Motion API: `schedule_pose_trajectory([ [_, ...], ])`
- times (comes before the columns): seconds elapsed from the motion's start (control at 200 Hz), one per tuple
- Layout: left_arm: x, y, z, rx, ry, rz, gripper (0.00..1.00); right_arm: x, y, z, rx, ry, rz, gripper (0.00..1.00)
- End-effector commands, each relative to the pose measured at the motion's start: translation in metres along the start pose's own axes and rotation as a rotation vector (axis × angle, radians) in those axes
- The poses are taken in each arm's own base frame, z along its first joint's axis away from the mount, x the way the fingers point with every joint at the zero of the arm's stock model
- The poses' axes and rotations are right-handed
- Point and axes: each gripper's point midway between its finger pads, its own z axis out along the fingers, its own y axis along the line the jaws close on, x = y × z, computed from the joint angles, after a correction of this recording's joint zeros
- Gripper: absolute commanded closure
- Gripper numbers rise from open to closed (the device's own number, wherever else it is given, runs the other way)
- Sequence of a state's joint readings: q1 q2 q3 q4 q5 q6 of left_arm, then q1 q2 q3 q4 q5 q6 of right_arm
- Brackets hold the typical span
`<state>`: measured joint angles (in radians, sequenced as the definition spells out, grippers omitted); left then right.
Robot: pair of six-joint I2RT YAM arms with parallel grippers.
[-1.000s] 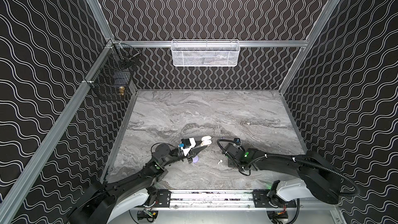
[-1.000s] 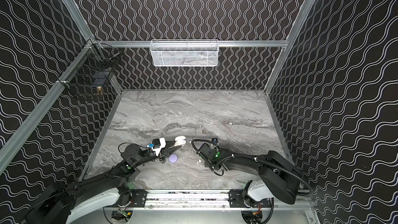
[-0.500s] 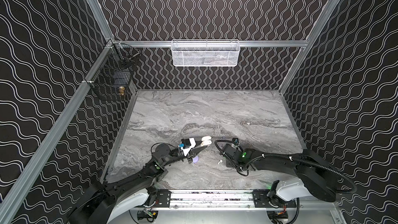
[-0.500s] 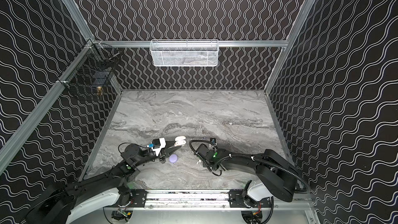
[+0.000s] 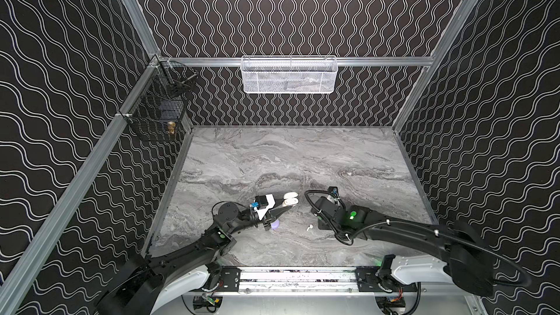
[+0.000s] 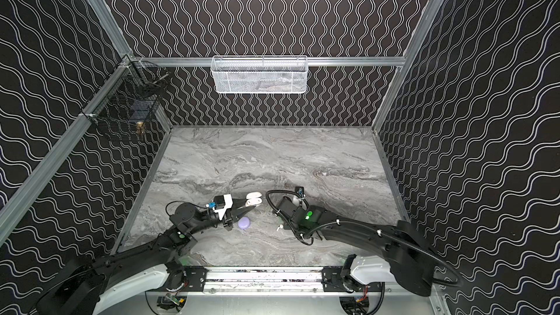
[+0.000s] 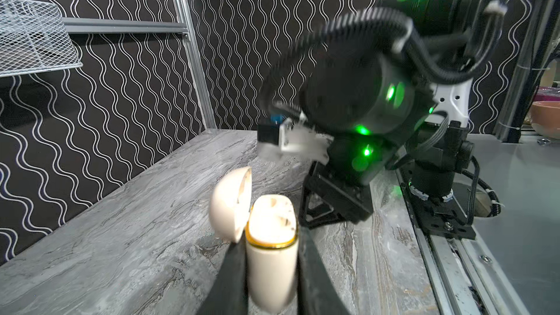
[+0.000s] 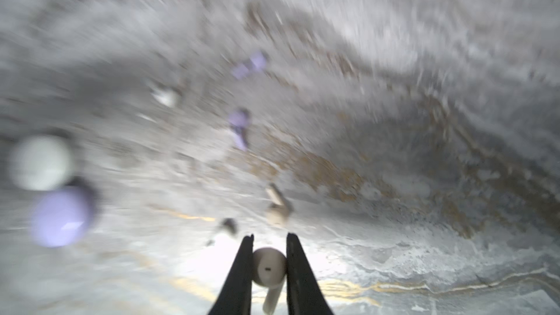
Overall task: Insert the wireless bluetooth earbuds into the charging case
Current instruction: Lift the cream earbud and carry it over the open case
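My left gripper (image 7: 271, 237) is shut on a cream charging case (image 7: 271, 263), held upright with its lid (image 7: 231, 204) flipped open. Both top views show that case (image 5: 290, 200) (image 6: 254, 199) near the table's front middle. My right gripper (image 8: 269, 237) is shut on a cream earbud (image 8: 269, 265), stem hanging below the jaws; in both top views its jaws are hidden under the wrist. A white earbud (image 5: 309, 227) (image 6: 279, 226) lies on the table between the arms. The blurred right wrist view shows two lavender earbuds (image 8: 239, 125) (image 8: 250, 63), a white earbud (image 8: 166, 96) and another cream earbud (image 8: 277, 207).
A shut lavender case (image 5: 275, 224) (image 6: 244, 223) lies beside the left gripper. A white case (image 8: 41, 162) shows blurred in the right wrist view. A white mesh basket (image 5: 289, 74) hangs on the back wall and a black wire basket (image 5: 157, 113) on the left wall.
The right gripper's jaws have narrowed onto the cream earbud and its wrist has shifted slightly. The left arm with the open case has stayed put.
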<state>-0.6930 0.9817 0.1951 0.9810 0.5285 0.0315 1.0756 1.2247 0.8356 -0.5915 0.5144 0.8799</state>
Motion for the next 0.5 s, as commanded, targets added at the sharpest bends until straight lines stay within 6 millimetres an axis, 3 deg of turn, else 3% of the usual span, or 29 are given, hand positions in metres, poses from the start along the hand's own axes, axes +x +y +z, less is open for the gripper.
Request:
schedule_pose_trajectory([
  [0.0, -0.012, -0.004, -0.001, 0.02, -0.056, 0.018, 1.0, -0.039, 0.009, -0.04, 0.005, -0.173, -0.015, 0.84],
  [0.1, -0.013, -0.006, -0.002, 0.031, -0.069, 0.026, 1.0, -0.059, 0.045, -0.08, -0.126, -0.302, -0.055, 0.84],
  [0.11, -0.013, -0.006, -0.002, 0.032, -0.07, 0.026, 1.0, -0.069, 0.053, -0.093, -0.162, -0.333, -0.044, 0.84],
  [0.28, -0.018, -0.015, -0.006, 0.067, -0.118, 0.046, 1.0, -0.088, 0.1, -0.149, -0.388, -0.511, -0.086, 0.86],
  [0.295, -0.018, -0.016, -0.007, 0.07, -0.122, 0.049, 1.0, -0.082, 0.1, -0.145, -0.391, -0.515, -0.105, 0.86],
  [0.39, -0.021, -0.02, -0.01, 0.089, -0.145, 0.061, 1.0, -0.077, 0.119, -0.163, -0.503, -0.599, -0.149, 0.87],
  [0.495, -0.025, -0.025, -0.012, 0.107, -0.174, 0.075, 1.0, -0.072, 0.127, -0.179, -0.56, -0.677, -0.179, 0.87],
])
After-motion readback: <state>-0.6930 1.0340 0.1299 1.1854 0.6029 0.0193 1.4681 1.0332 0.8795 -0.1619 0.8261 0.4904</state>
